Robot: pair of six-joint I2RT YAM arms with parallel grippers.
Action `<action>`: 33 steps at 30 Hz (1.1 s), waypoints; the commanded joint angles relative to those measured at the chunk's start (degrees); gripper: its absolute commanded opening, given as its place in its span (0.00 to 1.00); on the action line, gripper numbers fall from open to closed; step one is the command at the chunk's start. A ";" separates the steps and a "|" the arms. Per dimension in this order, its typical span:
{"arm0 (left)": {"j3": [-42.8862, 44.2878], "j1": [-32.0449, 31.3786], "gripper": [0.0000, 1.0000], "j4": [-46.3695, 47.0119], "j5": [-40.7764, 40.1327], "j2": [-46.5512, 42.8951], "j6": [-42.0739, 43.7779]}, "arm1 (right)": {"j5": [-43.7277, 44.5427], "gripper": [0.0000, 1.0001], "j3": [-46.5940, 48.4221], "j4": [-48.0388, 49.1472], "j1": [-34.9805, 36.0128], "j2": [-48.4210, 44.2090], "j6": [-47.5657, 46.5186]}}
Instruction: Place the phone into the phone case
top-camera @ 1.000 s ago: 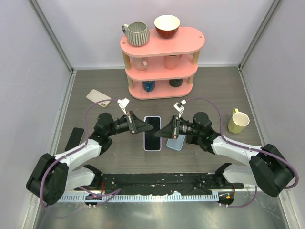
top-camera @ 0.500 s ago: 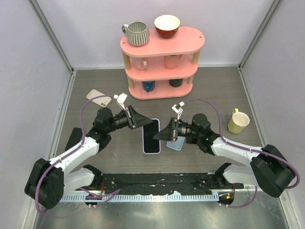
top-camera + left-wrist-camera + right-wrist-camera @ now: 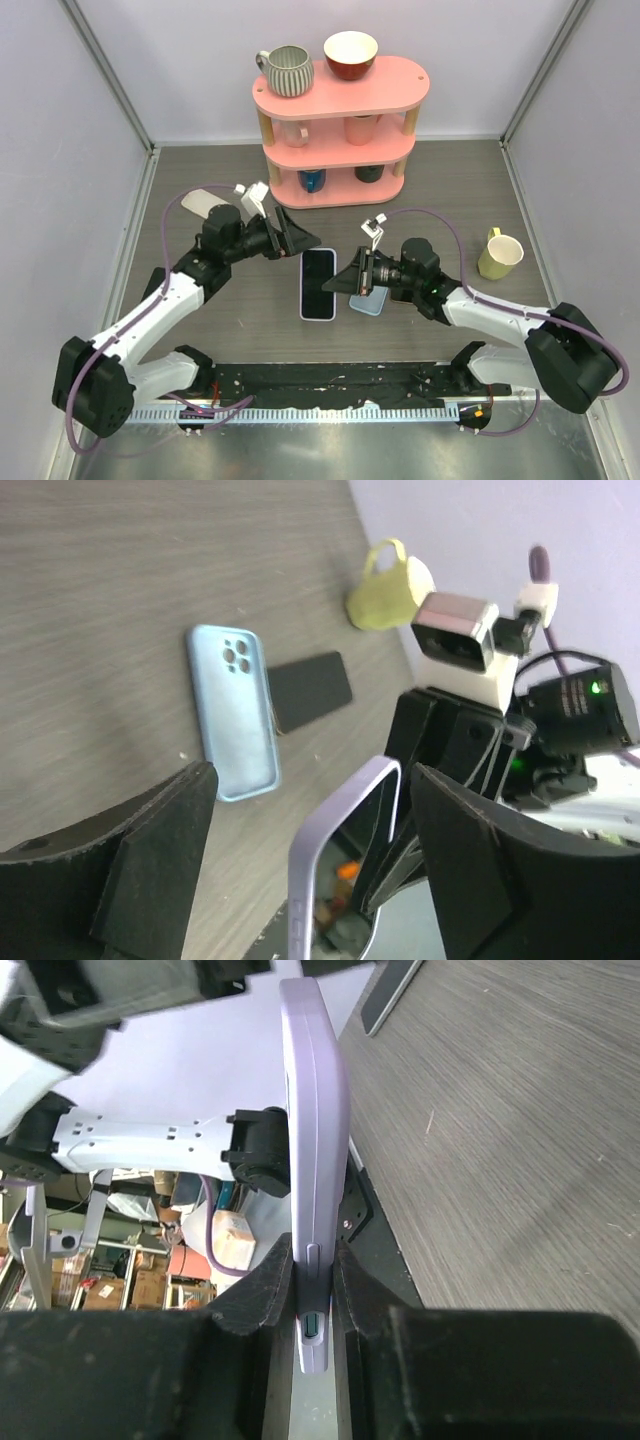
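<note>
A black-screened phone (image 3: 318,283) framed by a lavender case (image 3: 335,825) hangs screen up over the middle of the table. My right gripper (image 3: 338,283) is shut on its right long edge. In the right wrist view the lavender edge (image 3: 312,1110) with its side button is pinched between both fingers (image 3: 262,1290). My left gripper (image 3: 303,243) stands open just up and left of the phone. In the left wrist view its wide-apart fingers (image 3: 150,860) flank the phone's end without touching it. A light-blue phone case (image 3: 368,301) (image 3: 232,712) lies flat below the right gripper.
A pink three-tier shelf (image 3: 340,130) with mugs and a bowl stands at the back. A yellow mug (image 3: 500,256) (image 3: 390,592) sits at the right. A flat black phone-like slab (image 3: 310,690) lies beside the blue case. Another black slab (image 3: 155,290) and a beige one (image 3: 203,203) lie at the left.
My left gripper has opened, let go of the phone's left edge and drawn back up and to the left. The right gripper keeps its hold on the phone.
</note>
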 commanded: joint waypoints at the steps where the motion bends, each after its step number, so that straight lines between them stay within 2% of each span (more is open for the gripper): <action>1: 9.60 0.26 0.89 -22.81 -14.57 -3.40 13.93 | 2.92 0.01 3.77 3.71 0.22 2.43 -0.67; 2: 10.75 0.26 0.98 -27.01 -17.31 -4.11 15.00 | 3.88 0.01 3.94 3.89 0.31 3.04 -1.37; 3: 11.81 0.26 1.00 -29.05 -19.69 -4.55 15.97 | 4.58 0.01 4.64 2.85 0.39 4.53 -1.98; 4: 14.08 0.26 1.00 -31.07 -24.06 -4.99 17.81 | 5.37 0.01 5.26 1.88 0.31 5.33 -2.77; 9: 17.44 0.26 1.00 -40.58 -33.50 -9.03 20.99 | 8.63 0.01 12.18 -1.72 0.31 13.93 -5.58; 14: 10.77 0.26 1.00 -40.50 -39.82 -17.71 21.52 | 12.67 0.01 21.85 -8.05 0.22 25.01 -9.10; 18: 8.57 0.26 1.00 -39.53 -42.55 -21.42 21.52 | 15.40 0.01 27.93 -11.75 -0.57 32.13 -10.60; 23: 8.74 0.26 1.00 -39.88 -42.91 -21.43 22.05 | 16.37 0.01 33.64 -17.80 -1.63 40.12 -12.00; 31: 10.76 0.17 1.00 -42.96 -43.53 -17.04 22.40 | 15.93 0.02 34.09 -24.93 -1.98 41.72 -13.94; 33: 10.85 0.26 1.00 -43.31 -43.53 -16.60 22.31 | 12.87 0.01 33.83 -24.67 -2.33 41.63 -13.77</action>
